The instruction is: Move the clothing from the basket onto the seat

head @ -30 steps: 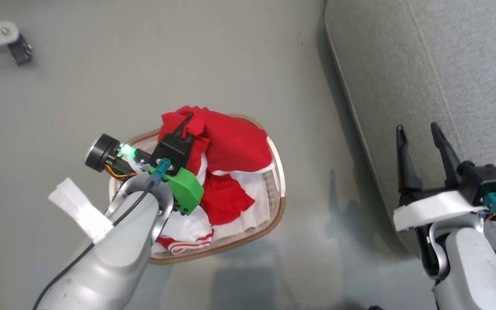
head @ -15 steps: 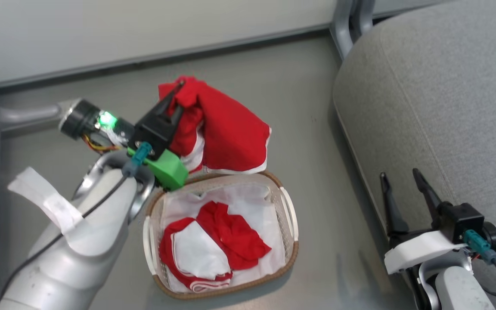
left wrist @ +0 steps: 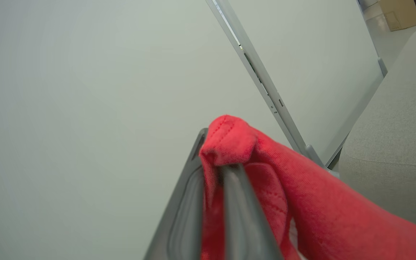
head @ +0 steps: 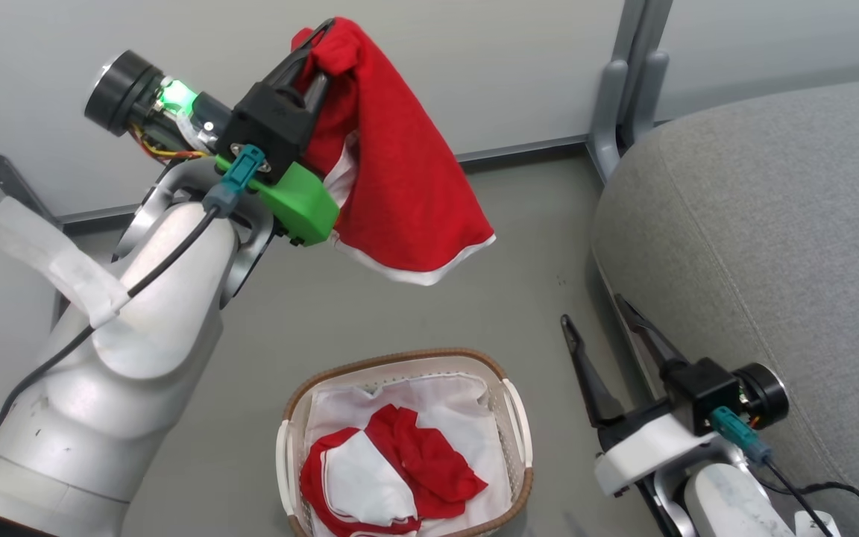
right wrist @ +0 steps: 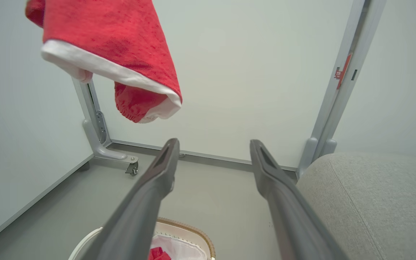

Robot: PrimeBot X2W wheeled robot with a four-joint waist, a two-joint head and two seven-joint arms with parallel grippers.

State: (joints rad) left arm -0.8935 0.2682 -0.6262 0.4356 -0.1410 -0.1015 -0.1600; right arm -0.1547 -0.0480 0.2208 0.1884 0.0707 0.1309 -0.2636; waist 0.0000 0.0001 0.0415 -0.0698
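The red garment [head: 400, 171] with its white hem hangs in the air above and beyond the basket [head: 407, 356]. It is pinched at one bunched corner by the left claw [head: 319, 36], whose fingers are pressed together on the cloth. Its long axis runs down from that corner, slanting toward the seat side, with the hem lowest. More red-and-white clothing [head: 400, 470] lies crumpled on the white liner [head: 467, 399] inside the basket, which stands on the grey floor [head: 288, 328]. Just right of the basket the right claw [head: 591, 309] hovers with its fingers spread apart, between the basket and the big grey seat [head: 772, 246]. Beyond the basket stand pale wall panels [head: 511, 67] joined by a grey metal post [head: 627, 82]. A small red label [right wrist: 342, 70] on that post carries writing too small to read.
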